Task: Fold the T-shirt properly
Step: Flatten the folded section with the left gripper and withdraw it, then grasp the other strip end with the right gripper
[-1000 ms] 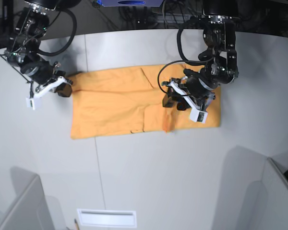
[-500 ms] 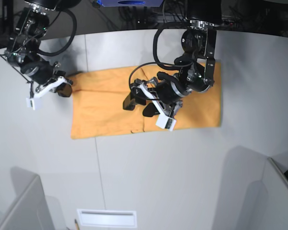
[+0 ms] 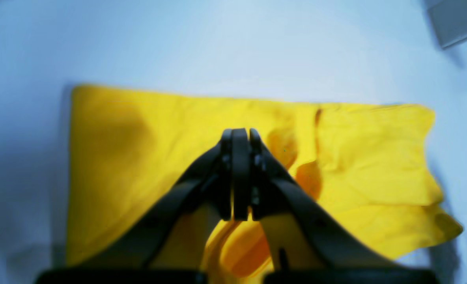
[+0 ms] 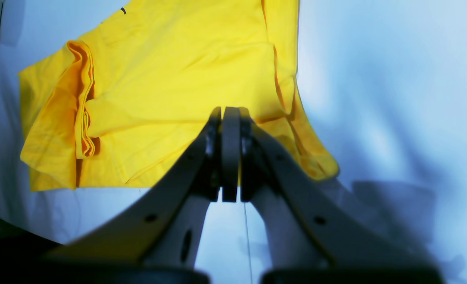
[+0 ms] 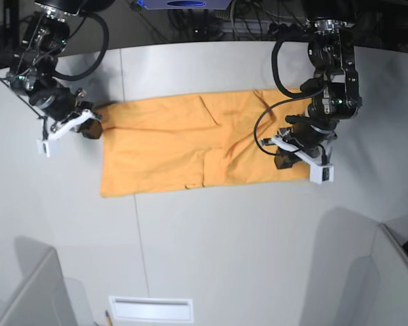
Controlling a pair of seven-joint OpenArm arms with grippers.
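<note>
On the grey table (image 5: 211, 251), base view, the soft orange T-shirt (image 5: 177, 146) lies as a creased rectangle. Left wrist: left gripper (image 3: 239, 177) pinched closed over wrinkled cloth, grasp unclear. Right wrist: right gripper (image 4: 229, 157) closed, empty, beside the shirt's folded edge.

Setting: pale grey table (image 5: 211, 258) with a curved far edge, dark background behind.
A thin seam (image 5: 141, 244) runs across the tabletop. Grey panels stand at the near left (image 5: 27, 292) and near right (image 5: 387, 272) corners. A white slotted plate (image 5: 150, 309) lies at the near edge. Tangled cables (image 5: 204, 24) sit beyond the far edge. Lighting even, shadows soft.
</note>
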